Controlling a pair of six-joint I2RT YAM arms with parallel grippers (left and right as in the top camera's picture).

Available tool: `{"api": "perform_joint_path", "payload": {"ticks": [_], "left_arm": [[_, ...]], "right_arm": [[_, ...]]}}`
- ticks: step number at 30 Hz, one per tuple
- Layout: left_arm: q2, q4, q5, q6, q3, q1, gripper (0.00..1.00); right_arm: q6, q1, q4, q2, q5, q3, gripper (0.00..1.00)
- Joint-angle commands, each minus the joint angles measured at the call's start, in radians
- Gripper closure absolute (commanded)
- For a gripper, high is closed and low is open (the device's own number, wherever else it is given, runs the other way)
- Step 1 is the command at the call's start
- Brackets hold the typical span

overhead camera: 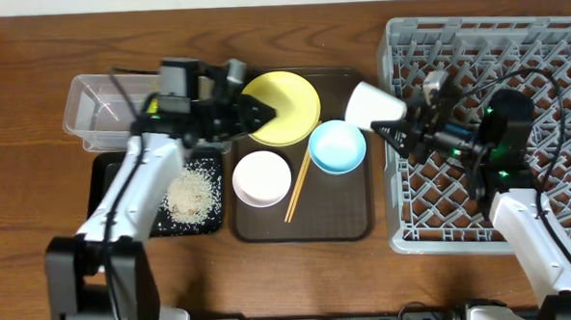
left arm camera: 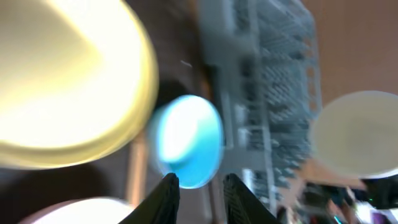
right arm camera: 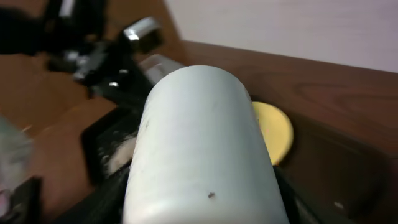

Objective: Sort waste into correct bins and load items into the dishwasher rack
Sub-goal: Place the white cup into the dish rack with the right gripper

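on the table (overhead camera: 31,75), the right gripper (overhead camera: 393,126) clamps the white cup (overhead camera: 372,104) sideways beside the dishwasher rack (overhead camera: 551,52) for loading; the left gripper (overhead camera: 262,113), seemingly parted and empty, hovers over the yellow plate (overhead camera: 293,100).

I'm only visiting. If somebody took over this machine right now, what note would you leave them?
Left gripper: open, holding nothing, at the rim of the yellow plate.
Right gripper: shut on the cup, at the left edge of the rack.
Done: rice lies in the black tray.
Left: load the cup, plate, blue bowl, white bowl and chopsticks. Wrapper not visible.
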Motion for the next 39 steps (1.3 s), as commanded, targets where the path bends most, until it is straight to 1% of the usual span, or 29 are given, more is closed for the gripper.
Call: {"api": "perform_joint_path", "payload": {"ticks": [1, 2, 3, 5, 6, 8, 12, 16, 19, 21, 28, 32, 39], "left_arm": [[-0.086, -0.055, -0.122, 0.098, 0.005, 0.046, 0.73], [-0.107, -0.082, -0.156, 0.114, 0.005, 0.058, 0.73], [-0.128, -0.111, -0.191, 0.128, 0.005, 0.070, 0.73], [-0.169, -0.160, -0.267, 0.131, 0.005, 0.090, 0.73], [-0.194, -0.187, -0.304, 0.132, 0.005, 0.101, 0.73], [-0.231, -0.223, -0.338, 0.145, 0.005, 0.116, 0.73], [-0.300, -0.270, -0.401, 0.154, 0.005, 0.142, 0.72], [-0.339, -0.293, -0.461, 0.154, 0.005, 0.150, 0.72], [-0.344, -0.303, -0.489, 0.154, 0.005, 0.150, 0.72], [-0.344, -0.307, -0.490, 0.154, 0.005, 0.150, 0.71], [-0.344, -0.311, -0.490, 0.154, 0.005, 0.150, 0.69], [-0.344, -0.315, -0.490, 0.154, 0.005, 0.150, 0.68], [-0.344, -0.318, -0.490, 0.154, 0.003, 0.150, 0.67]], "right_arm": [[0.008, -0.023, -0.028, -0.037, 0.108, 0.019, 0.69], [0.008, -0.027, -0.057, -0.051, 0.147, 0.027, 0.76], [0.007, -0.028, -0.098, -0.065, 0.191, 0.040, 0.81], [-0.005, -0.028, -0.202, -0.093, 0.279, 0.077, 0.86], [-0.017, -0.028, -0.279, -0.108, 0.333, 0.108, 0.89], [-0.021, -0.028, -0.398, -0.125, 0.423, 0.157, 0.98], [-0.024, -0.028, -0.682, -0.137, 0.645, 0.295, 0.99], [-0.031, -0.028, -0.917, -0.137, 0.859, 0.395, 0.99], [-0.026, -0.031, -1.043, -0.137, 0.990, 0.430, 0.99], [0.002, -0.039, -1.109, -0.136, 1.059, 0.441, 0.99], [0.040, -0.106, -1.244, -0.121, 1.105, 0.441, 0.99], [0.047, -0.141, -1.246, -0.069, 1.113, 0.441, 0.99], [0.046, -0.145, -1.214, 0.035, 1.112, 0.441, 0.99]]}}
